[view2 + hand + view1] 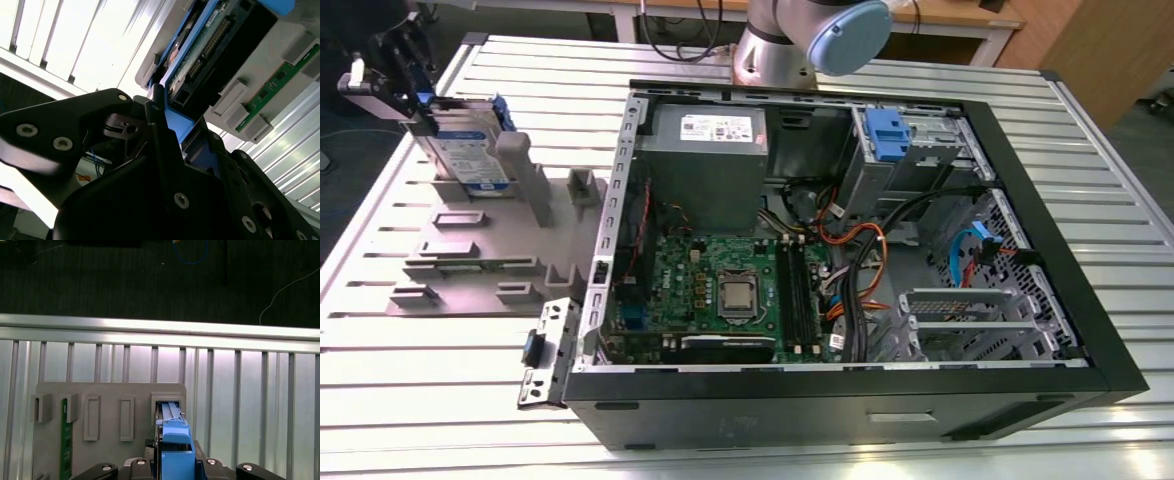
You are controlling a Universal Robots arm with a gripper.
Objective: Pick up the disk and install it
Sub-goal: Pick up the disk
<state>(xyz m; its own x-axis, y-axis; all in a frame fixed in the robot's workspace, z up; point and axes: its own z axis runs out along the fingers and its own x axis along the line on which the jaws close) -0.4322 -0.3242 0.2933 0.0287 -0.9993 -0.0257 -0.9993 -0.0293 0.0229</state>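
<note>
Blue-railed, the disk [464,155] stands upright in a grey fixture [474,250] on the table [440,390], at the exterior view's left, apart from the open computer case [1067,250]. We see the pincer [182,119] pinching its upper end.

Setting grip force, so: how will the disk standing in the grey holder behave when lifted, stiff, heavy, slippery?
Probably stiff and heavy for its size: the disk is a flat metal-cased slab. Its smooth blue plastic rail, where the gripper sits, may be slippery. Standing on edge in the grey holder, it could tip once freed.
</note>
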